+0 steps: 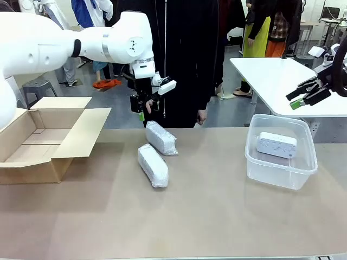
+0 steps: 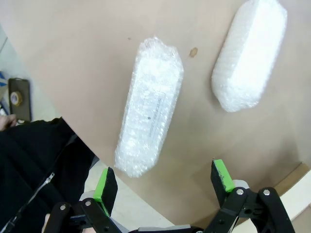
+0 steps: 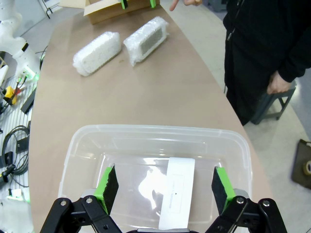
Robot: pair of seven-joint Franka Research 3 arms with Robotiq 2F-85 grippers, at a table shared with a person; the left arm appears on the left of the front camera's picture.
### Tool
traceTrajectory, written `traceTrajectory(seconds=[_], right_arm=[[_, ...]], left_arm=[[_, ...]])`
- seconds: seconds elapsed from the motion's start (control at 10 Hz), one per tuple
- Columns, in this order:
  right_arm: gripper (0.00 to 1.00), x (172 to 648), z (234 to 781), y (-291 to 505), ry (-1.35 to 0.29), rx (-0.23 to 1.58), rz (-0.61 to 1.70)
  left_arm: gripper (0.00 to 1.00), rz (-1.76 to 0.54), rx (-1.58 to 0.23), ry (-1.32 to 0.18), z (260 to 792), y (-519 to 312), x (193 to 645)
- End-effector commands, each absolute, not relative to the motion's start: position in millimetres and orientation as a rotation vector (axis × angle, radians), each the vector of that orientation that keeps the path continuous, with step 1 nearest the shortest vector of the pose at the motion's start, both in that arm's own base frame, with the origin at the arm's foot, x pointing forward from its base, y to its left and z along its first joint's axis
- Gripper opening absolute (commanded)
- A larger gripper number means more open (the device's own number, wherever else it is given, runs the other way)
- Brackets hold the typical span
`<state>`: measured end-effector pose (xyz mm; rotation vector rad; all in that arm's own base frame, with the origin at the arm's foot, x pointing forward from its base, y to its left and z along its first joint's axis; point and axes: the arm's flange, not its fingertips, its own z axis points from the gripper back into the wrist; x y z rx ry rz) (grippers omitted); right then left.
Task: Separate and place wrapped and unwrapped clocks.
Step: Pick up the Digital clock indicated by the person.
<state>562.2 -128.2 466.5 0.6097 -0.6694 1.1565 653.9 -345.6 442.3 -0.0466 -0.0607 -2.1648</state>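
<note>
Two wrapped clocks lie on the table as crinkly white bundles. The far one (image 1: 161,137) (image 2: 150,107) (image 3: 147,39) sits near the table's far edge, the near one (image 1: 153,164) (image 2: 250,53) (image 3: 97,52) just in front of it. My left gripper (image 1: 142,107) (image 2: 165,187) hangs open above the far bundle's end, touching nothing. The bare white clock (image 1: 277,144) (image 3: 177,199) lies inside the clear tub (image 1: 274,174) (image 3: 160,128). My right gripper (image 1: 303,95) (image 3: 165,187) is open and raised above and beyond the tub, holding nothing.
An open brown cardboard box (image 1: 43,138) (image 3: 116,9) stands at the table's left. A person in a black coat (image 1: 179,59) stands at the far edge, one hand (image 1: 201,116) hanging close to the far bundle. A white table (image 1: 282,81) stands behind at the right.
</note>
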Motion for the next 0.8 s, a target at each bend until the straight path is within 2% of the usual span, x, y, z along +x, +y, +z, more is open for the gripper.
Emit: traceTrajectory(seconds=[0.0,0.7], right_arm=[[1.00,562,466,-128,-0.669,0.611,1.156],[1.00,562,466,-128,-0.669,0.611,1.156]], left_arm=[[1.00,-2.209,-0.064,-0.027,446,-365,687],[1.00,-2.243,-0.112,0.014,396,-386,702]])
